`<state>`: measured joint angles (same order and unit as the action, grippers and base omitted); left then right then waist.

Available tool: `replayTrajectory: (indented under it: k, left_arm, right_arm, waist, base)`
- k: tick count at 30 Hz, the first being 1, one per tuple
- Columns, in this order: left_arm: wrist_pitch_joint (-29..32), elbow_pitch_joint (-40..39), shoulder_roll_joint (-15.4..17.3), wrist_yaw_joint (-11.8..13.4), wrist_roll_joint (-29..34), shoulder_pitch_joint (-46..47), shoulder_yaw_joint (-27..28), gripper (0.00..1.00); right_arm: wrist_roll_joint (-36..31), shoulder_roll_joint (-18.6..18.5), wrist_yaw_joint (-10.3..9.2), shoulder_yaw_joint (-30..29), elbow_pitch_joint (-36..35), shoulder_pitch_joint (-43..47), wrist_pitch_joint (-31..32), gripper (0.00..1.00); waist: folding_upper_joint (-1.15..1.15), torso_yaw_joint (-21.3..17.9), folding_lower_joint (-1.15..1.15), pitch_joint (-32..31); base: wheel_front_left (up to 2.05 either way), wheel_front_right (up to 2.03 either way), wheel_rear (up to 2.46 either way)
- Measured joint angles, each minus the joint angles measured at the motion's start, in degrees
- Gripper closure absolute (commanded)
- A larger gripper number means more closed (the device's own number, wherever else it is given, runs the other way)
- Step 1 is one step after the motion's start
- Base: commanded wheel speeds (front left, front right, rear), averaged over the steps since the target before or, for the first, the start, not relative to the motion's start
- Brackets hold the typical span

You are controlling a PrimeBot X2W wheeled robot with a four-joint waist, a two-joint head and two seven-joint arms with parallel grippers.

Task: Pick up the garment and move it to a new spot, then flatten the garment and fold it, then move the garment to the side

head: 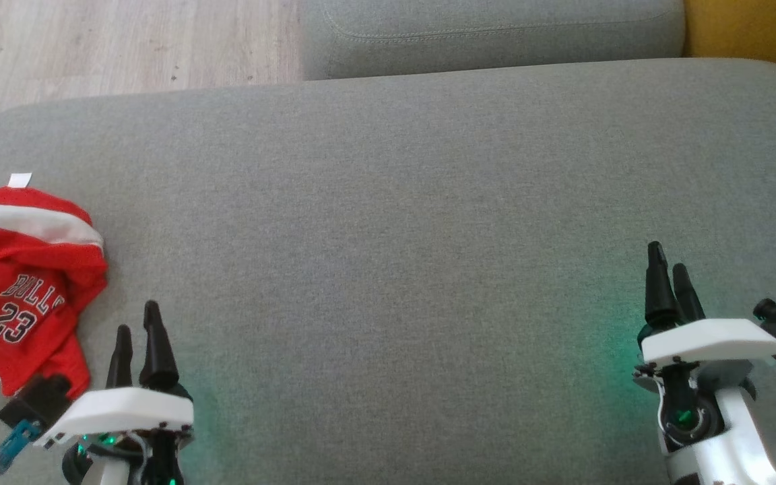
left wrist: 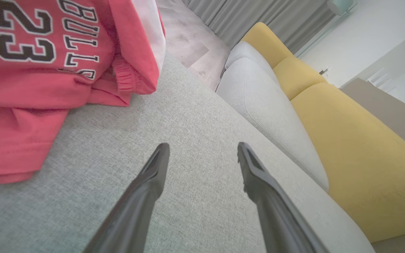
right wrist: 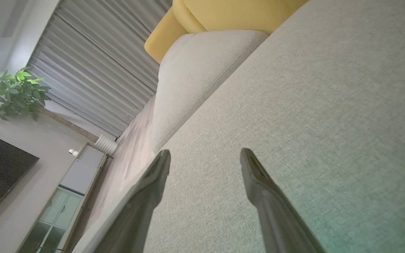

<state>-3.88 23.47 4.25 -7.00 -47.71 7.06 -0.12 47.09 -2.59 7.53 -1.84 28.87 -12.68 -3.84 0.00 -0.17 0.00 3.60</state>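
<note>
A crumpled red garment [head: 21, 283] with white trim and black "BULLS 23" lettering lies in a heap at the left edge of the grey cushion [head: 388, 222]. In the left wrist view the garment [left wrist: 40, 70] fills the upper left, apart from the fingers. My left gripper [head: 137, 322] stands open just right of the garment's lower end, nothing between its fingers; its own view shows the left gripper [left wrist: 202, 154] over bare grey fabric. At the lower right, my right gripper [head: 669, 263] hovers open and empty, far from the garment, and the right gripper [right wrist: 205, 158] points along bare cushion.
A second grey cushion [head: 496, 34] sits beyond the far edge, with a yellow cushion [head: 752, 30] at the far right. Wooden floor [head: 112, 40] lies past the far left edge. In the right wrist view, grey curtains [right wrist: 93, 77], a potted plant [right wrist: 18, 91] and a cabinet [right wrist: 69, 196] stand beyond.
</note>
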Motion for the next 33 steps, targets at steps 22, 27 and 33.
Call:
replayTrajectory:
  k: [22,27,33]
  left_arm:
    - [-3.5,2.2,-0.2,0.0,15.0,2.4,-2.1,0.0]
    - [-4.4,2.5,-0.5,0.0,18.2,2.4,-2.1,0.0]
    - [-5.3,4.0,-0.5,1.0,23.8,3.4,-2.7,0.0]
  right_arm:
    - [-13.3,0.0,0.0,1.8,2.5,-2.3,-3.5,0.0]
    - [-16.0,0.0,0.0,2.2,1.8,-2.4,-4.3,0.0]
    - [-21.2,0.0,0.0,3.1,1.2,-3.6,-5.3,0.0]
  waist:
    - [0.0,-0.5,-0.01,1.1]
    - [0.0,-0.5,-0.01,1.1]
    - [0.0,-0.7,0.0,1.3]
  base:
    - [0.0,0.0,0.0]
    - [0.0,0.0,0.0]
    - [0.0,0.0,0.0]
